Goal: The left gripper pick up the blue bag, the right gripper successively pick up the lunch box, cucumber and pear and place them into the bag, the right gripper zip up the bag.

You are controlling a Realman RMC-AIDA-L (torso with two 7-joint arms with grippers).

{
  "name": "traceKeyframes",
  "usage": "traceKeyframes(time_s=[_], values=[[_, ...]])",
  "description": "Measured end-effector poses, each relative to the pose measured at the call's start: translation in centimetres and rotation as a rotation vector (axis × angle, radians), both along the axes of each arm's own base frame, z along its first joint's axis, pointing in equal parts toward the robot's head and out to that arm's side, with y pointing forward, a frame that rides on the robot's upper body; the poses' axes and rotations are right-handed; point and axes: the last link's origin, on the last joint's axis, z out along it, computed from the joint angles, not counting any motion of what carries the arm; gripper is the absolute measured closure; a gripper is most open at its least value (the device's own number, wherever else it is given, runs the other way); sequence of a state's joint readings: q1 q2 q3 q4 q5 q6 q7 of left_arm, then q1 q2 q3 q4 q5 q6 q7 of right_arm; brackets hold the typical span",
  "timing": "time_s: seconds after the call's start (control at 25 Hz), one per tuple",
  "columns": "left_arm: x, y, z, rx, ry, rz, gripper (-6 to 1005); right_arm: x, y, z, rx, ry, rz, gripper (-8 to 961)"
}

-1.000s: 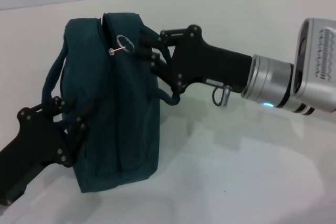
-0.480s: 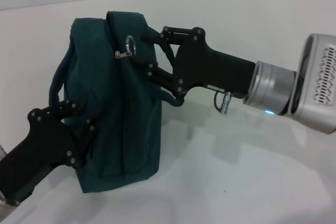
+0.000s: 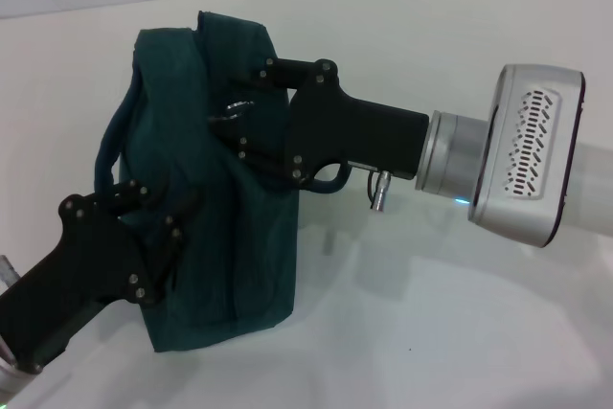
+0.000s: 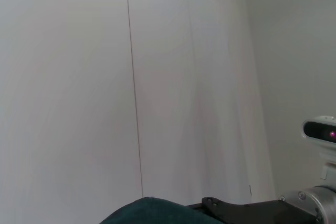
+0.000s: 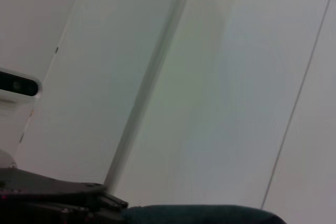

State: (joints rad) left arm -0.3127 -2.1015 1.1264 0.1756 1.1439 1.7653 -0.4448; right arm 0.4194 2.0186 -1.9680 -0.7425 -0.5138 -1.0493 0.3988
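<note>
Counter (image 3: pixel 460 332) surface, plain white, carried everything in the head view. On it the blue bag (image 3: pixel 206 265) stood upright at the left of centre, its fabric slumped and creased near the top, one rope handle (image 3: pixel 110 146) looping down its left side. The right end effector (image 3: pixel 230 126) reached in from the right on its silver wrist and pressed against the bag's upper face, its fingers about half open around the metal ring pull (image 3: pixel 233 110) of the zipper. The left end effector (image 3: pixel 158 232) came up from the lower left corner and was clamped on the bag's left side, low on the fabric by the handle. Both wrist views showed pale wall panels, with a sliver of teal fabric (image 4: pixel 149 211) and part of the other arm at the edge.
</note>
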Motion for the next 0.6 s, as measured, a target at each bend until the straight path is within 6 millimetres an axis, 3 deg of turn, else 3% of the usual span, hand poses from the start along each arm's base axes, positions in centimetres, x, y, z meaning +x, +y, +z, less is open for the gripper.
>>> traceKeyframes(time_s=[0.32, 0.6], values=[[-0.06, 0.09, 0.06, 0.006, 0.001, 0.005, 830, 0.54, -0.59, 0.53, 0.011, 0.027, 0.001, 477], [0.04, 0.26, 0.05, 0.002, 0.006, -0.003, 833, 0.69, -0.46, 0.34, 0.057, -0.003, 0.010, 668]])
